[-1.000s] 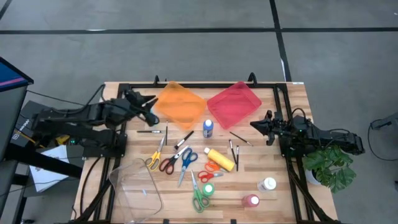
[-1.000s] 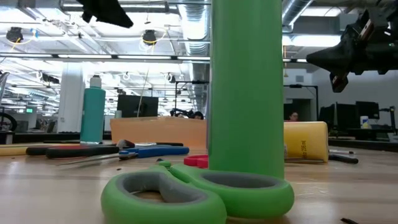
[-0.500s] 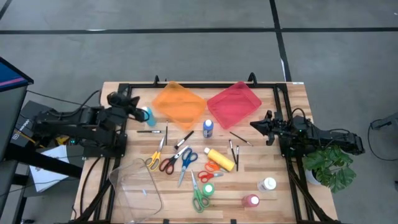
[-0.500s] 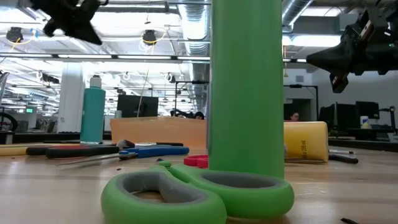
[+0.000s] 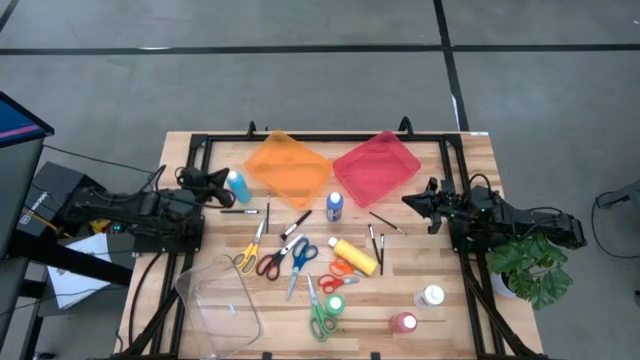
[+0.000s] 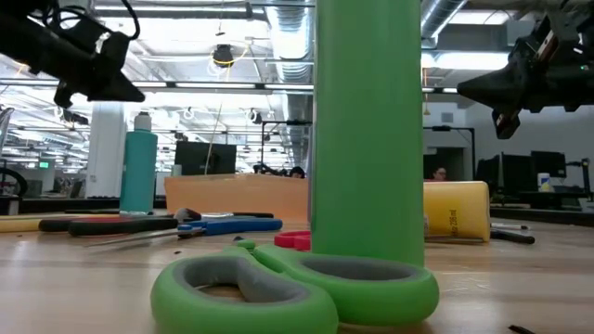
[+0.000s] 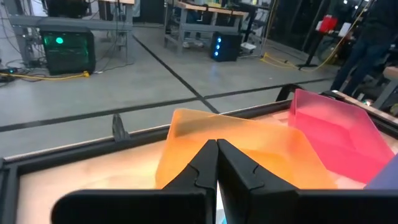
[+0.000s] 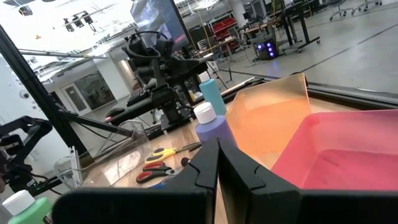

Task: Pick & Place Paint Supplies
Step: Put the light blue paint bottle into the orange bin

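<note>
Left end effector (image 5: pixel 222 180) has pulled back from orange tray (image 5: pixel 287 165), fingers together, empty, beside teal bottle (image 5: pixel 238 185). Next: reopen, grasp bottle.

left gripper (image 5: pixel 222 180) | pulled back, jaws closed | teal bottle (image 5: pixel 238 186) not held

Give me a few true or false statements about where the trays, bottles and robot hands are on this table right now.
1. The orange tray lies left of the red tray in the high view. True.
2. The left hand holds a pair of scissors. False: it is shut and empty, beside the teal bottle.
3. The yellow bottle lies on its side. True.
4. The right hand is open over the red tray. False: it is shut, beside that tray.
5. The green scissors lie inside the orange tray. False: they lie on the wood.
</note>
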